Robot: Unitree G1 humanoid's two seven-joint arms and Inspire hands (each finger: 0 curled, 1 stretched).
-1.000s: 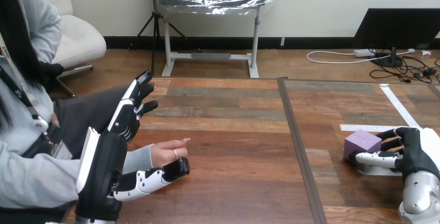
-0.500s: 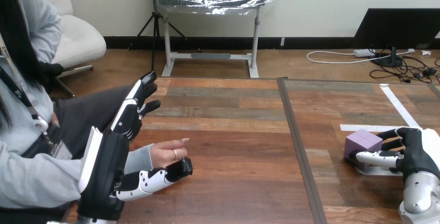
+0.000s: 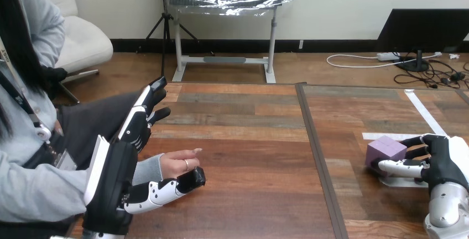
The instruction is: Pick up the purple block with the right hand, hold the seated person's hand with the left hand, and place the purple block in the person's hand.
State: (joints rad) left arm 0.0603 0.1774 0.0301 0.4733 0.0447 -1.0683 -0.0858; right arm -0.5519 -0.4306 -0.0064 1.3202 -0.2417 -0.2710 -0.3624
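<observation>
The purple block (image 3: 385,150) sits tilted at the table's right, one edge raised. My right hand (image 3: 441,162) is shut on it: the thumb (image 3: 399,168) lies along its near side and the fingers (image 3: 416,141) curl at its far right side. At the left, the person's hand (image 3: 180,164) reaches over the table, palm sideways. My left hand (image 3: 128,164) is open beside their wrist. Its thumb (image 3: 166,189) stretches under the person's hand, while its fingers (image 3: 146,106) point straight up and away, well apart from it.
White tape strips (image 3: 387,136) mark the wooden table (image 3: 249,150) around the block. A dark seam (image 3: 316,150) runs front to back between the two halves. The person's torso and sleeve fill the left edge.
The purple block has tipped and shifted slightly in my right hand's grasp. My left hand held its place, its thumb under the person's hand, which stayed still.
</observation>
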